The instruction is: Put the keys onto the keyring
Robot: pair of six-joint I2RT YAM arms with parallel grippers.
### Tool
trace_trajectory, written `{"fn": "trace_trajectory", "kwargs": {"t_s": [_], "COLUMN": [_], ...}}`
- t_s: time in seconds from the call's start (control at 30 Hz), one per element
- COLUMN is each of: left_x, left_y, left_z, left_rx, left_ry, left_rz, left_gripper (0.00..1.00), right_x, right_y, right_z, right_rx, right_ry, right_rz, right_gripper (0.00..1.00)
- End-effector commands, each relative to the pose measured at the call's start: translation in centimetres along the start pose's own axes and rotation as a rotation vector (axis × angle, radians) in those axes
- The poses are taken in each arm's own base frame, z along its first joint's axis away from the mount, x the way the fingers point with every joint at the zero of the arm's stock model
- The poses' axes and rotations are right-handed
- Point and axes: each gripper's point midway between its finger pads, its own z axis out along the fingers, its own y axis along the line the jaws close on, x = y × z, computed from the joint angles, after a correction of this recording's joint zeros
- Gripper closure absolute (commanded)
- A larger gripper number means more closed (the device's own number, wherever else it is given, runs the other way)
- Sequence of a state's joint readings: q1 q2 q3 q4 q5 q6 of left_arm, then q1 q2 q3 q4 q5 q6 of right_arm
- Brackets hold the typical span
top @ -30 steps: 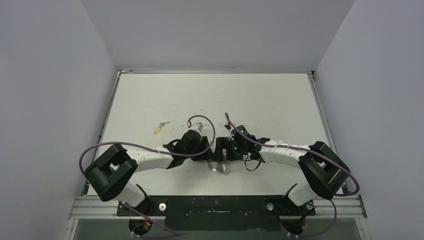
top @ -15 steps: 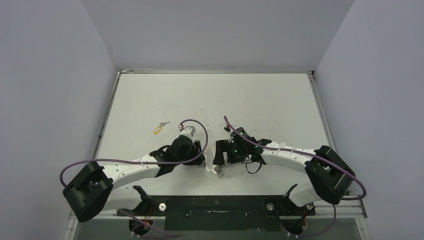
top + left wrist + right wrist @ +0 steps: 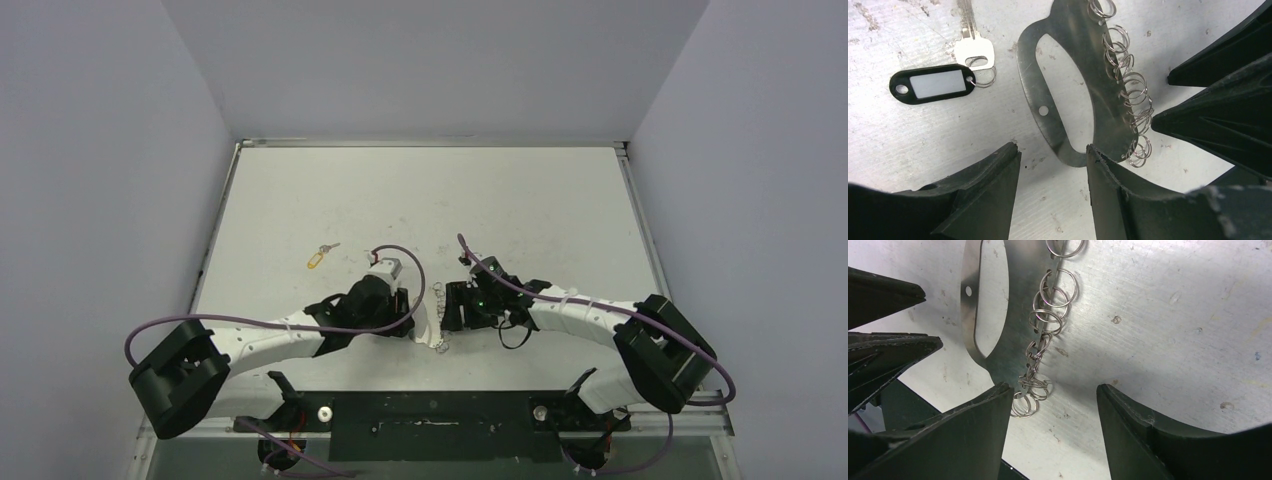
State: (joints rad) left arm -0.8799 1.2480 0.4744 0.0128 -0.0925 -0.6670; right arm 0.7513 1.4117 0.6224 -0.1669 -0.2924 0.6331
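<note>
The keyring (image 3: 1068,65), a flat silver oval plate with a row of small rings (image 3: 1130,92) along one edge, lies flat on the table between both grippers. My left gripper (image 3: 1050,156) is open, low over the plate's near end; its right fingertip (image 3: 1100,167) overlaps that end. My right gripper (image 3: 1050,390) is open too, its left fingertip (image 3: 995,402) beside the last rings (image 3: 1030,390). A silver key (image 3: 974,50) with a black tag (image 3: 935,84) lies left of the keyring. Another key with a yellow tag (image 3: 316,259) lies apart to the far left.
The right gripper's dark fingers (image 3: 1208,115) close in from the right in the left wrist view. The table's near edge with the black base rail (image 3: 430,415) is just in front of the keyring (image 3: 435,330). Grey walls enclose the table.
The left arm's elbow has swung down and left, stretching that arm out low. Both grippers have moved slightly apart around the keyring, which shifted slightly left.
</note>
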Motion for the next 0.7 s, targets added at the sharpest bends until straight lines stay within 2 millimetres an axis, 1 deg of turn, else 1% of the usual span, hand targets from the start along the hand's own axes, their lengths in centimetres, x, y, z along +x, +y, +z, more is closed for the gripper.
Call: {"fn": "trace_trajectory", "kwargs": {"t_s": [0.0,0.13,0.23,0.27,0.3,0.43,0.5,0.53,0.67], "left_x": [-2.6,-2.8,-3.1,-2.7,-2.6,-2.8,-2.7,-3.1,-2.8], "left_y": [-1.6,-1.6,-1.5,-1.0,-1.0,-1.2,-1.4,-2.0,-3.7], "left_z": [-0.3,-0.4,-0.5,-0.7,-0.8,-1.1,-1.2,-1.2,-0.8], "left_rx": [0.018,0.019,0.009,-0.009,-0.011,0.006,0.019,0.048,0.126], "left_ry": [-0.063,-0.077,-0.086,-0.069,-0.070,-0.085,-0.086,-0.105,-0.105], "left_rz": [0.056,0.054,0.061,0.064,0.063,0.047,0.022,0.004,-0.045], "left_gripper": [0.51,0.52,0.53,0.53,0.53,0.55,0.56,0.57,0.58], "right_x": [-0.2,0.1,0.5,0.6,0.7,0.5,0.6,0.7,1.2], "right_y": [0.2,1.3,2.0,2.0,1.8,0.9,0.7,0.5,0.6], "right_z": [0.0,0.3,0.6,0.6,0.6,-0.2,-0.4,-0.4,-0.1], "right_rx": [-0.014,-0.063,-0.082,-0.079,-0.072,-0.014,-0.001,0.003,-0.008], "right_ry": [-0.018,0.000,0.009,0.006,0.006,-0.014,-0.009,-0.004,0.008], "right_rz": [-0.008,-0.011,-0.013,-0.015,-0.018,-0.051,-0.063,-0.065,-0.052], "right_gripper": [0.39,0.46,0.55,0.57,0.59,0.60,0.61,0.61,0.67]}}
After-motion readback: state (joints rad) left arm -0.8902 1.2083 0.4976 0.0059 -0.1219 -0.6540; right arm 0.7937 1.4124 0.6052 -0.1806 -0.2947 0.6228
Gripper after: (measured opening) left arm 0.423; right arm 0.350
